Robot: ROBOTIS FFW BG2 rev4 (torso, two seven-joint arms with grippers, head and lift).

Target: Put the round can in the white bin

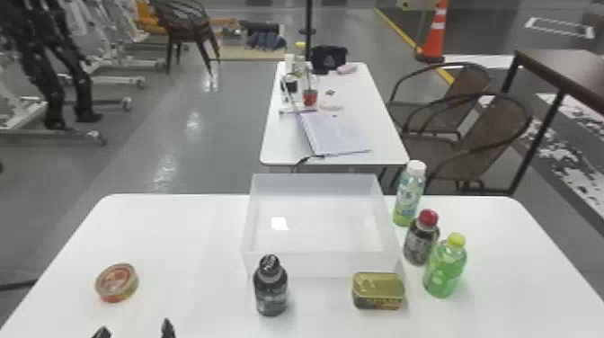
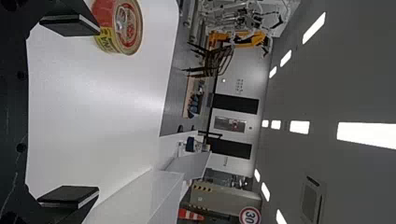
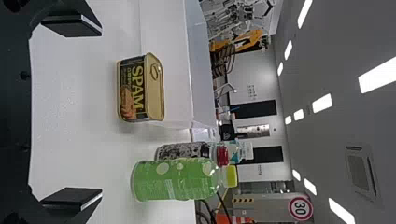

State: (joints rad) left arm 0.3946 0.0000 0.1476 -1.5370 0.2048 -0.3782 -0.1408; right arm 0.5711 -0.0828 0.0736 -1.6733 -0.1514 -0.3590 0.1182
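The left gripper is at the front edge, left of the middle, its two fingertips apart. Farther back and to its left, the round can lies flat on the white table. The white bin, translucent, stands at the table's back middle. In the left wrist view, the left gripper is open and holds nothing; the round can is ahead of one finger, and a wall of the white bin shows too. In the right wrist view, the right gripper stands open, short of a rectangular can.
A dark bottle stands before the bin's front left corner and a rectangular gold can before its front right. Right of the bin are a green bottle, a red-capped bottle and a white-capped bottle. Bare white table lies between round can and bin.
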